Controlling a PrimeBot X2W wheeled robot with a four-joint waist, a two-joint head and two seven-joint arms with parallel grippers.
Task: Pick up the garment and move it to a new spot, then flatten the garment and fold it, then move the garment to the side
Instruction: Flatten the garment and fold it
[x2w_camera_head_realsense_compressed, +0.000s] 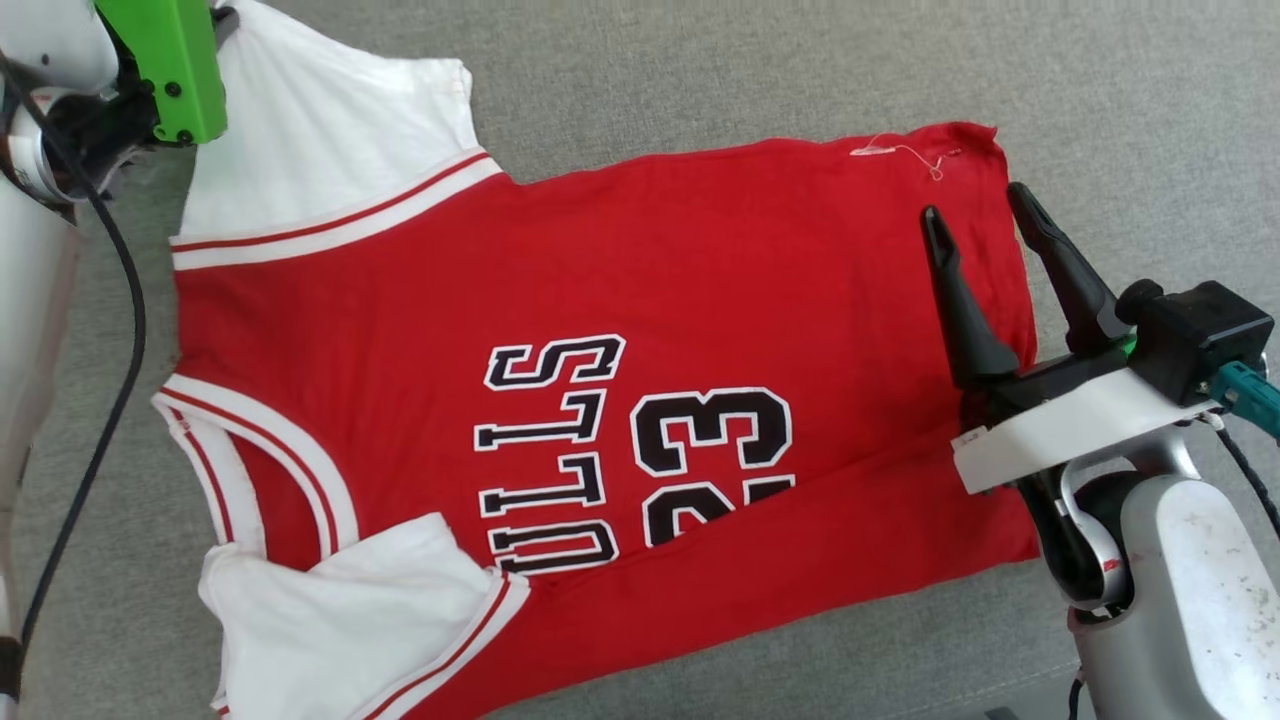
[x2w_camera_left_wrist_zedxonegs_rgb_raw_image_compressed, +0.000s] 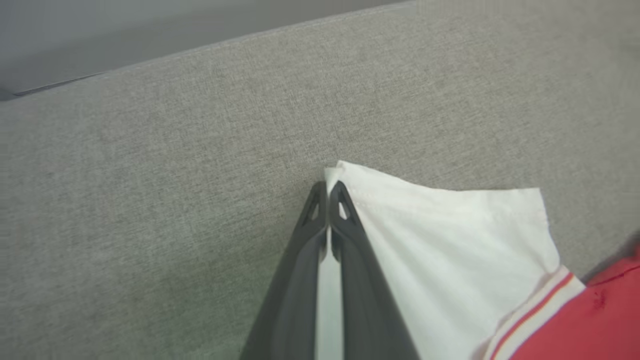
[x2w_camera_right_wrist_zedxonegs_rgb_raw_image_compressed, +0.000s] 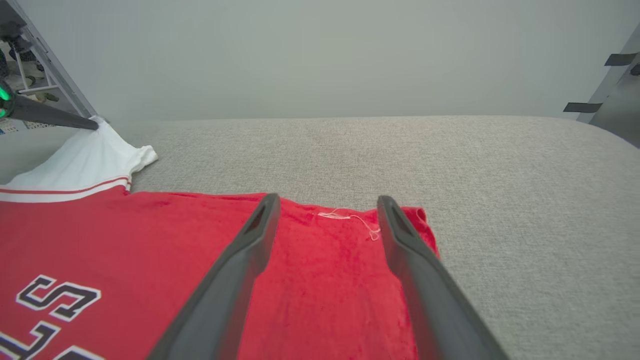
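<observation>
1. Far left first: the left gripper is clamped right down on the corner of the far white sleeve. Its fingers are pressed together with the cloth pinched between them, and that corner is tented up a bit off the grey fabric surface.
2. The garment lies front-up across the middle of that surface, collar to the left and hem to the right. The red body is mostly flat.
3. The near sleeve is rumpled and flopped in over the chest, so it covers the first bit of the black lettering.
4. There's a loose white thread at the far right corner, by the hem.
5. Over on the right, the right gripper has its jaws spread wide with nothing in them. Its fingers sit over that same far right corner of the red cloth. The tips don't touch the fabric.
</observation>
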